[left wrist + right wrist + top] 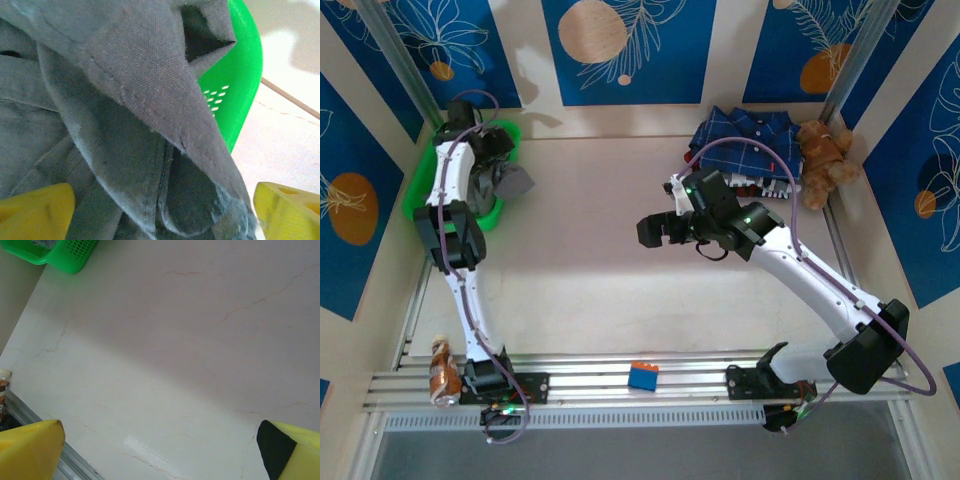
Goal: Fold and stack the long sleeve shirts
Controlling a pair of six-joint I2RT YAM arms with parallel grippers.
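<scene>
**Left pincer over the basketed grey shirt: slip and snag risks**

Left pincer (162, 210): fingers spread wide, nothing clamped. A hemmed fold of the grey shirt (125, 75) hangs between them, nearer the finger at lower right of the wrist frame. The shirt lies bundled in the green basket (245, 75), at upper left of the overhead frame, with a grey corner draped over the basket wall.

Right pincer (160, 450): fingers apart, empty, above bare worktop (200, 340) at mid-frame overhead.

The plaid shirt (745, 140) is at upper right, just beside the teddy bear (825, 155).

Risks (judgement):
- A bite on the hem edge alone is thin, so the cloth may slip out once the bundle's weight comes on.
- The bundle could catch on the basket rim, and the light basket might lift or tip with it.
- A bite through several layers would bring the shirt out tangled, with the sleeves hard to find.
- Picking the plaid shirt could drag the bear along.
</scene>
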